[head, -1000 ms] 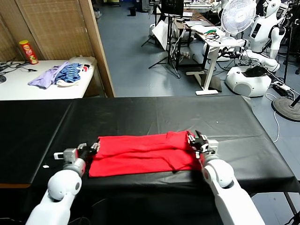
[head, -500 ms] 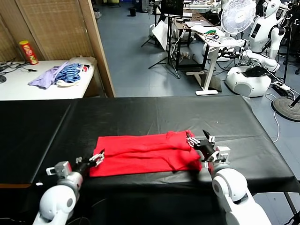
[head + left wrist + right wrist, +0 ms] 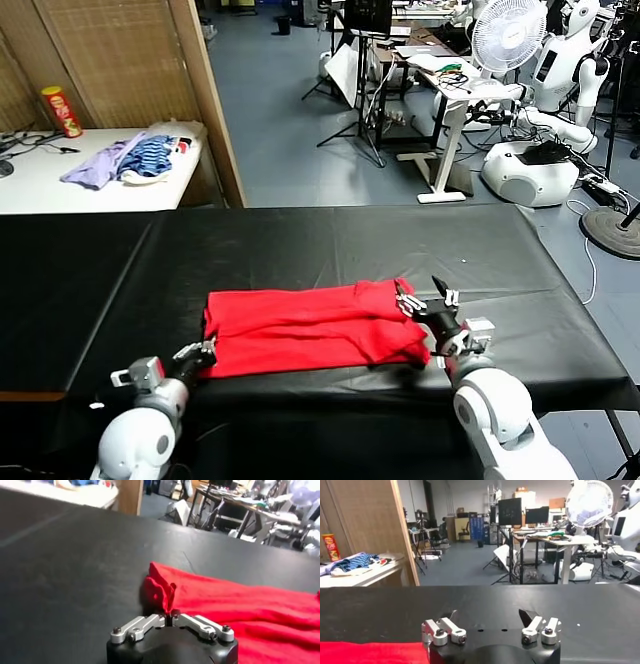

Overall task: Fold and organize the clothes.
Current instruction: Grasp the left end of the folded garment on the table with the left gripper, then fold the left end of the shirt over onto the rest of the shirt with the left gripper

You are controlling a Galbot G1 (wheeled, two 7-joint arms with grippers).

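T-shirt: the red T-shirt (image 3: 310, 326) lies folded into a long flat band on the black table (image 3: 330, 240), in the near half, a little toward the right side and close to the near edge. Its long sides run parallel to that edge.
T-shirt, left end: the near left corner is bunched and lifted into a small peak, seen up close in the left wrist view (image 3: 162, 591).
T-shirt, right end: a thicker folded lump of cloth sits at the far right corner, with the fabric rounding down to the near right corner.
Left gripper: the left gripper (image 3: 197, 352) is low at the near edge of the table, at the shirt's near left corner. Its jaws are pinched together on the raised fold of red cloth, as the left wrist view shows (image 3: 170, 615).
Right gripper: the right gripper (image 3: 428, 300) hangs just above the table at the shirt's right end, beside the folded lump. Its jaws stand wide apart and hold nothing; in the right wrist view (image 3: 490, 614) only a strip of red shows below one side.
Side table: a white table (image 3: 60, 180) stands beyond the far left corner, carrying a purple garment (image 3: 95, 165), a blue-striped garment (image 3: 152, 156) and a yellow-and-red can (image 3: 61, 110).
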